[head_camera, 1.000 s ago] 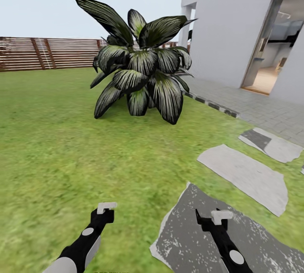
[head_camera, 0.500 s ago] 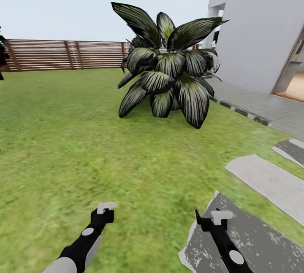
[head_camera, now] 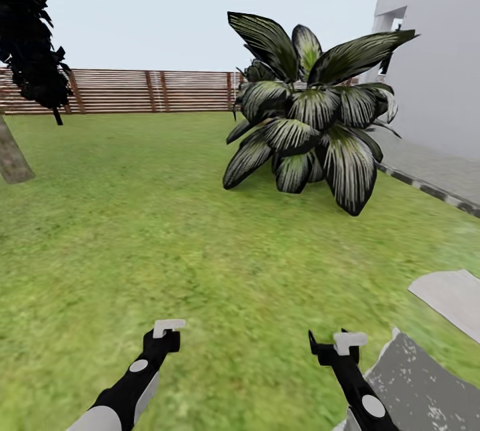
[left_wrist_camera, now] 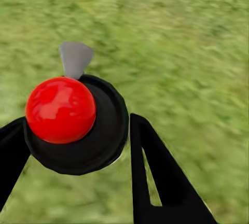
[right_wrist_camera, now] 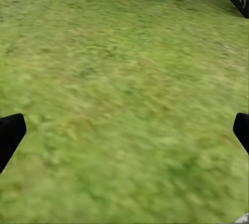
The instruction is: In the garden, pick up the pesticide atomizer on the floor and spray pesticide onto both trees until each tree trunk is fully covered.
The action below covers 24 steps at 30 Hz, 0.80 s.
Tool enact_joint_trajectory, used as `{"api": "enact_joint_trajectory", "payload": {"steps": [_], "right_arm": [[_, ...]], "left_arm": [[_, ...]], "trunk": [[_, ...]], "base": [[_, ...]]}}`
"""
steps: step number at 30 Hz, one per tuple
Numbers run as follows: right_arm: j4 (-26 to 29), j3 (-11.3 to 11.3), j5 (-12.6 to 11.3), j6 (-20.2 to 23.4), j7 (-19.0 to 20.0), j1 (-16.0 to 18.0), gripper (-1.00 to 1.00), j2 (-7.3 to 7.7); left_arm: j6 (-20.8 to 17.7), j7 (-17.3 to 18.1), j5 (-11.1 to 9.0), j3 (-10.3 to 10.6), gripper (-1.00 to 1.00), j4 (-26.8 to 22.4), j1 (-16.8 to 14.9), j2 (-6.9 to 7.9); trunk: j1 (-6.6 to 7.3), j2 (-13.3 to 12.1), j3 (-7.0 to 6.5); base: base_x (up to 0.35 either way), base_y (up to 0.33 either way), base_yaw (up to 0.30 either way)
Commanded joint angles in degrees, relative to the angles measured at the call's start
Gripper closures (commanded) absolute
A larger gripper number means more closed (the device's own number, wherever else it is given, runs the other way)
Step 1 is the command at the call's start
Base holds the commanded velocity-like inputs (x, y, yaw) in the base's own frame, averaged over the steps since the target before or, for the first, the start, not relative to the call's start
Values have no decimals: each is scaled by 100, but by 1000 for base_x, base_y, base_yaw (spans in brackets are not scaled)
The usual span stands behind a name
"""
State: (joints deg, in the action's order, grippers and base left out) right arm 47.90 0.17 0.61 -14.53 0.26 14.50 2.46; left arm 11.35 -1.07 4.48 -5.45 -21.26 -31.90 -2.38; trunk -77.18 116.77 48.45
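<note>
In the left wrist view, the pesticide atomizer is a round black body with a bright red ball on it, and my left gripper is shut on it over the garden grass. In the head view, my left gripper is held low in front of me, above the lawn. My right gripper is beside it. It stands open with only grass between its fingers. A grey-brown tree trunk rises at the far left edge, well ahead of both arms.
A big dark-leaved bush stands ahead to the right. Behind it is the white house wall with a paved strip. Grey stepping stones lie at the lower right. A slatted wooden fence closes the far side of the lawn.
The whole view has swung left: the bush, house and stepping stones slid to the right, and the tree trunk came in at the left. Both arms keep their pose.
</note>
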Motion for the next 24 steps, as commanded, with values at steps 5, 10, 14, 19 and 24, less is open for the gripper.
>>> {"api": "enact_joint_trajectory", "payload": {"steps": [5, 10, 14, 19, 24], "right_arm": [[0, 0, 0, -3, 0, 0, -100, 0], [0, 0, 0, -4, 0, 0, -100, 0], [0, 0, 0, -2, 0, 0, -100, 0], [0, 0, 0, 0, 0, 0, -100, 0], [0, 0, 0, 2, 0, 0, -100, 0]], "left_arm": [[0, 3, 0, 1, 100, -1, 0, -6], [1, 9, 0, 3, 100, -1, 0, -7], [3, 10, 0, 8, 100, -1, 0, -8], [1, 10, 0, 9, 100, -1, 0, -8], [2, 16, 0, 5, 100, -1, 0, -9]], "trunk": [[0, 0, -20], [0, 0, -40], [0, 0, -55], [0, 0, -75], [0, 0, -94]], "base": [[137, 304, 270], [137, 304, 270], [137, 304, 270], [137, 304, 270], [137, 304, 270]]}}
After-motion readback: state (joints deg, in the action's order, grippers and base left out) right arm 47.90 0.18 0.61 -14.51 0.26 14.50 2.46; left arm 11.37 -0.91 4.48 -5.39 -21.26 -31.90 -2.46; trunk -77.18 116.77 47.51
